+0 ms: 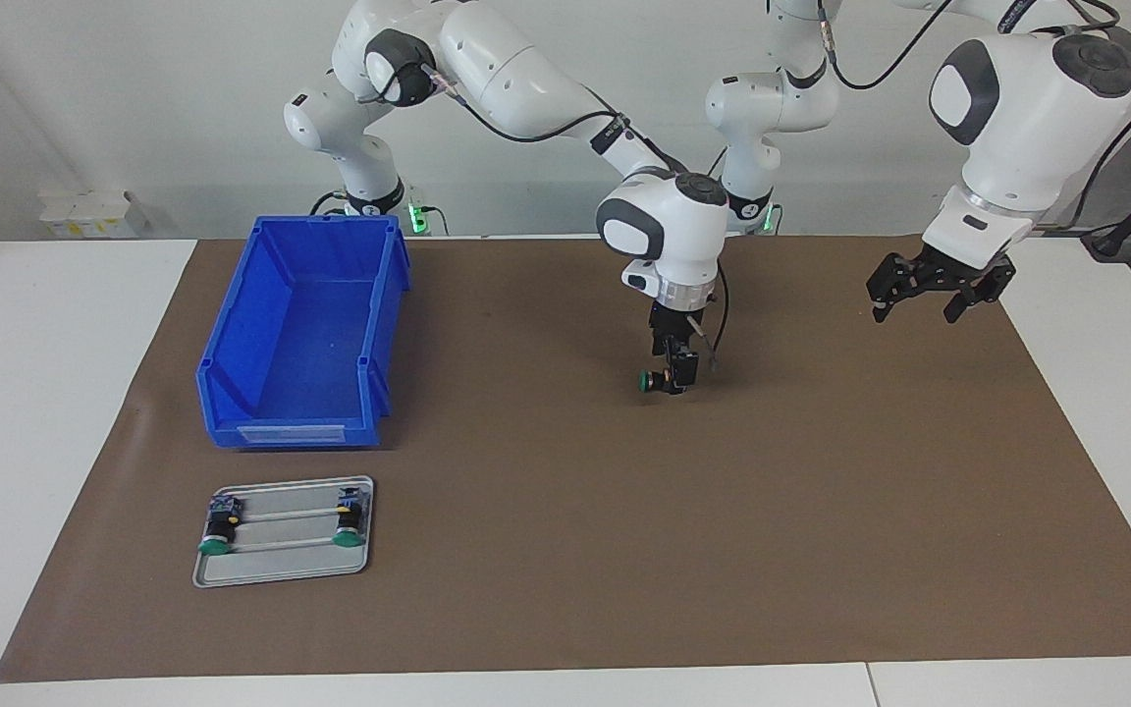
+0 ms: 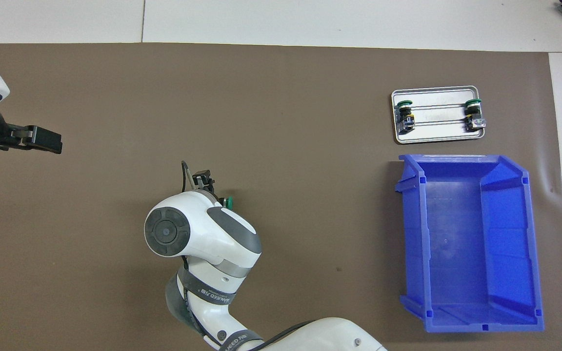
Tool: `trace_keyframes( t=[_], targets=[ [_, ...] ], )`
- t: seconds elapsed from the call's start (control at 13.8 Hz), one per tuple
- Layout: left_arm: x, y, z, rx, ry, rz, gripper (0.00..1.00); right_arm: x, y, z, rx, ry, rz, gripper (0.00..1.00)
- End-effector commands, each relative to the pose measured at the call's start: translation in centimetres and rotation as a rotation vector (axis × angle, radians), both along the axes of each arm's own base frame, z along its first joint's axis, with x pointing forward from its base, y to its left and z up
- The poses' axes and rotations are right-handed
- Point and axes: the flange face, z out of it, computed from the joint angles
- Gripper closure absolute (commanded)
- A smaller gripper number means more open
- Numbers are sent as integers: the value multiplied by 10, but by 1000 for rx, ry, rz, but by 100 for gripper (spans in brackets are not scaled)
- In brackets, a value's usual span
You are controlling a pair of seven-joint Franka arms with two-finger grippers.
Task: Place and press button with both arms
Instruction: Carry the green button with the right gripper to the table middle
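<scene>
Lighting's bright and even in both views, looks like diffuse light from overhead, so the brown mat (image 1: 565,550) on the desk (image 1: 55,393) reads flat with no hot spots. Shadows are soft and short: a thin dark line under the blue bin (image 1: 300,324) and a faint smudge beneath the right arm (image 1: 664,236). There's a mild sheen on the metal tray (image 2: 437,136) and the arm shells, focus is sharp edge to edge, and no obvious bending at the corners.
</scene>
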Motion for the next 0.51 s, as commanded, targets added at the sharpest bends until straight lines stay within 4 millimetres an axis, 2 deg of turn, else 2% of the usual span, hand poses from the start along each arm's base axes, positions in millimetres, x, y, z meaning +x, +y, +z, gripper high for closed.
trace_keyframes(
  t=[0.0, 0.14, 0.36, 0.43],
  targets=[
    [-8, 2, 0, 18, -9, -2, 0, 22, -57, 60, -31, -21, 127, 0],
    [-8, 2, 0, 18, -9, -2, 0, 37, -117, 99, -56, -29, 252, 0],
    [-8, 3, 0, 19, -9, -2, 0, 72, -214, 139, -146, -12, 512, 0],
    [-8, 2, 0, 18, -9, -2, 0, 80, -240, 148, -183, 12, 612, 0]
  ],
)
